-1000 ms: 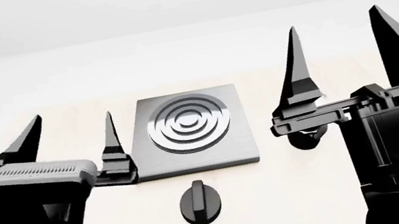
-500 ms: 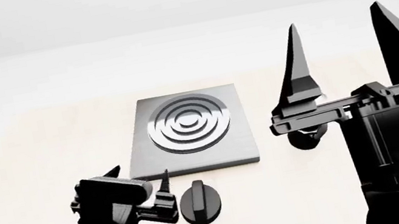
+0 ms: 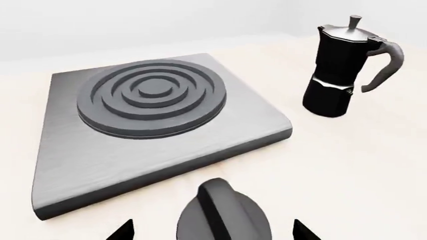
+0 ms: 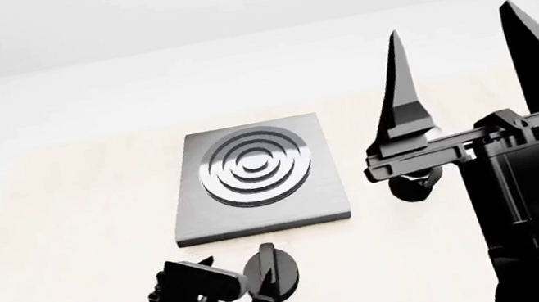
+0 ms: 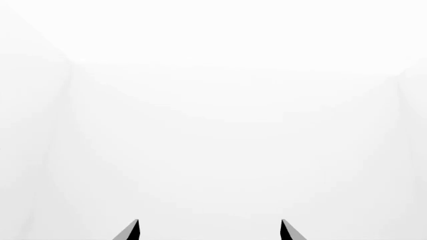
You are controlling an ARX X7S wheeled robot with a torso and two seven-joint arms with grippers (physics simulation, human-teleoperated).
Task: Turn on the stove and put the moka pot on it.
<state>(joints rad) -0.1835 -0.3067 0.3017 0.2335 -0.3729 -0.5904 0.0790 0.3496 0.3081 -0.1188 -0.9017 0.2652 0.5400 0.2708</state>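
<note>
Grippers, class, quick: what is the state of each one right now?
Left gripper: open, jaws either side of the stove knob, holding nothing.
Right gripper: open, empty.

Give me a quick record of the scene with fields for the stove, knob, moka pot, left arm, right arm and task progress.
stove: dark grey slab on the table, burner rings bare
knob: black, round, in front of the slab
moka pot: upright on the table beside the stove, off the burner; mostly hidden behind the right arm in the head view
left gripper: low at the knob, jaws open, one tip on each side
right gripper: raised, jaws open, pointing forward, holding nothing
progress: knob not visibly gripped yet; pot not yet placed
</note>
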